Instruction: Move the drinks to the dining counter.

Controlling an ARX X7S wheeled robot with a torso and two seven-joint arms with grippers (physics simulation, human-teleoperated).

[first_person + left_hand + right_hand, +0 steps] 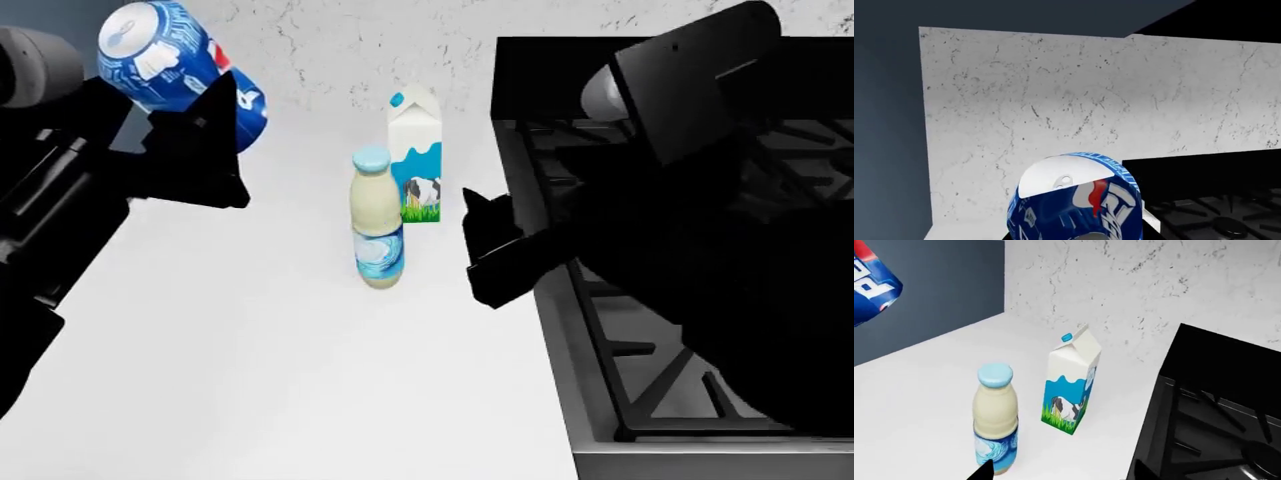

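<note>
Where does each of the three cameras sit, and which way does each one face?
Head view: up high, looking down on the white counter, bottle, carton and stove; both dark arms show, the left hand holding the soda can.
Left wrist view: behind the can, facing the marbled wall.
Right wrist view: low over the counter, facing bottle and carton; fingertips at the edge.
Shared: all three show the can.

Matte black arms, grey joints

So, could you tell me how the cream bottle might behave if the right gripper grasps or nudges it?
The cream bottle stands tall on a narrow base, so a high nudge would probably tip it. Its round body would likely roll once down. The smooth sides may slip, so the right gripper should probably close mid-body.
</note>
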